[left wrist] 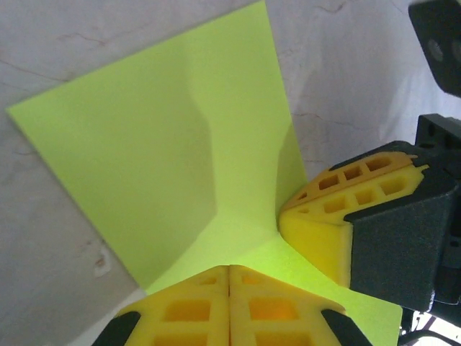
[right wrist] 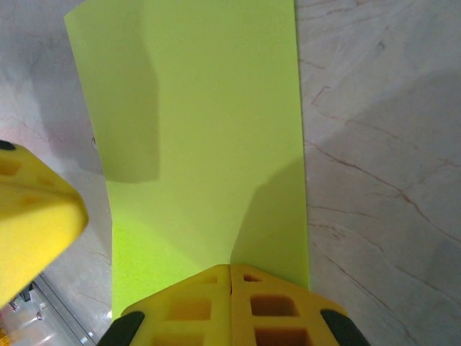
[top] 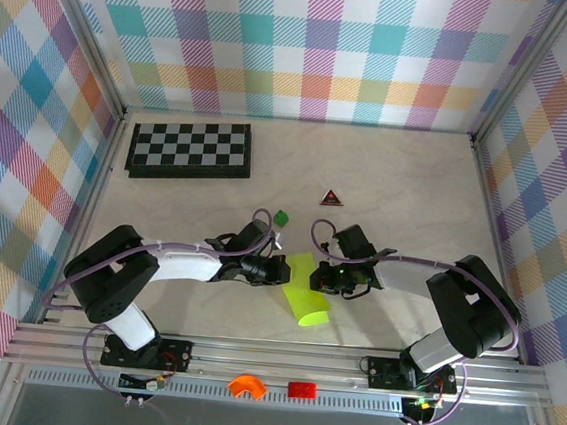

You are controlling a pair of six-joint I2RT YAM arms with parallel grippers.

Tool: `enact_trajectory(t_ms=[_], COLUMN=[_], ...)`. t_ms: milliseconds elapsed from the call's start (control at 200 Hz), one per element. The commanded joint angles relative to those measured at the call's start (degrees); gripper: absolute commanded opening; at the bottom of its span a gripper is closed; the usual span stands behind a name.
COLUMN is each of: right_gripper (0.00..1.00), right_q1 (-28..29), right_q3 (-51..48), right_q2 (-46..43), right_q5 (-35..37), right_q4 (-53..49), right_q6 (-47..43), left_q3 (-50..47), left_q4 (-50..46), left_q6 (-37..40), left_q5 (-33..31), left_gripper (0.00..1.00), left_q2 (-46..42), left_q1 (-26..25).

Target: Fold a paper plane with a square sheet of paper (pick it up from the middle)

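The lime yellow-green sheet of paper [top: 305, 297] lies between the two arms near the table's front, its near end curling upward. My left gripper [top: 280, 270] is shut on the sheet's left edge. In the left wrist view the paper [left wrist: 166, 137] bends up toward the closed yellow fingertips of the left gripper [left wrist: 229, 268], and a finger [left wrist: 324, 231] of the right gripper presses on the sheet close by. My right gripper [top: 324, 275] is shut on the opposite edge. In the right wrist view a crease in the paper [right wrist: 202, 122] runs into the closed tips of the right gripper [right wrist: 230, 267].
A black-and-white chessboard [top: 190, 150] lies at the back left. A small dark red triangle [top: 331, 198] and a tiny green block [top: 281, 216] sit behind the grippers. Orange [top: 246, 386] and red [top: 301, 389] pieces rest on the front rail. Checked walls enclose the table.
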Motion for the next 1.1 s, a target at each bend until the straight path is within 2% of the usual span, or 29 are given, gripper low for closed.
enact_trajectory(t_ms=[0,250,375,550,655,820,935,1095], right_gripper=[0.0,0.0,0.0,0.0,0.0,0.0,0.0,0.0], right_q1=[0.3,0.3,0.3,0.2,-0.7,-4.1,-5.3,-5.9], right_q3=[-2.2,-2.2,-2.1,-1.3,-1.0,-1.8,-2.8,-3.3], right_q2=[2.6,2.3,1.9,0.0,-0.6,-1.2,-2.5,-3.4], right_q5=[6.5,6.5,7.2,11.4,14.9,16.9,17.3,16.5], right_q4=[-8.3,-8.3,-8.7,-8.5,-7.5,-5.2,-3.9,-2.5], right_q6=[0.1,0.1,0.5,4.1,7.5,12.5,14.8,14.9], left_q3=[-0.1,-2.8,-3.1,2.0,5.9,8.8,10.6,12.8], left_q4=[-0.7,-0.7,-0.7,-3.4,-2.8,1.5,1.2,2.8], left_q6=[-0.6,-0.1,-0.1,0.1,-1.2,-4.6,-4.6,-3.8], left_q5=[0.4,-2.4,-1.7,-2.1,-0.6,1.0,1.9,7.5], left_gripper=[0.07,0.06,0.07,0.14,0.19,0.19,0.19,0.18], left_q2=[3.1,4.9,2.6,-0.6,1.6,5.4,6.6,10.4], left_q1=[-0.7,-0.7,-0.7,-0.6,-0.5,-0.3,0.5,1.8])
